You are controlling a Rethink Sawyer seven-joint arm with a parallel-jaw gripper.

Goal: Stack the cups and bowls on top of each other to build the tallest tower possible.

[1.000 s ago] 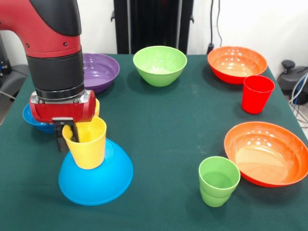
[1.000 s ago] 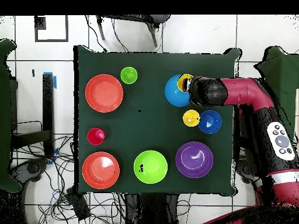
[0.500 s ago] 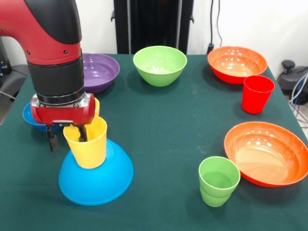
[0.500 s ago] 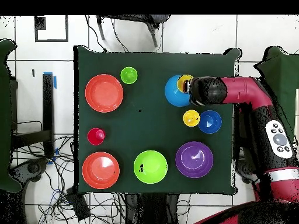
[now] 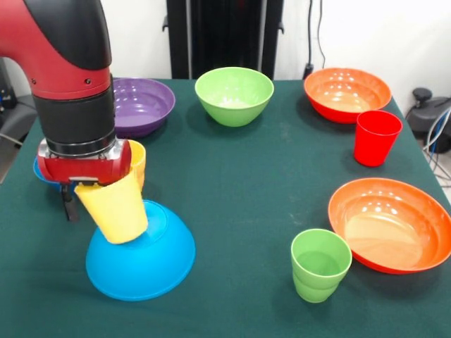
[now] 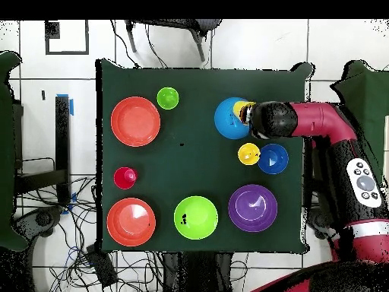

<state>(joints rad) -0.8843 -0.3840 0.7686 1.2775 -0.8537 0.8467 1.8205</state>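
An upturned light-blue bowl (image 5: 151,257) (image 6: 226,122) forms the base of the tower at the table's front left. On it a yellow cup (image 5: 116,208) (image 6: 243,108) leans over, its mouth tipped up toward my gripper (image 5: 88,199). The gripper is open: one finger (image 5: 68,204) hangs outside the cup, the other is hidden by the cup's rim. A second yellow cup (image 5: 137,160) stands just behind, beside the small dark-blue bowl (image 5: 41,172).
Purple bowl (image 5: 144,105) and green bowl (image 5: 234,95) sit at the back. Two orange bowls (image 5: 347,93) (image 5: 391,224), a red cup (image 5: 376,137) and a green cup (image 5: 320,264) occupy the right side. My arm (image 6: 319,125) reaches in over the table's edge.
The gripper opened, then shifted left and slightly down. The yellow cup, upright on the blue bowl before, now tilts with its rim dragged toward the gripper.
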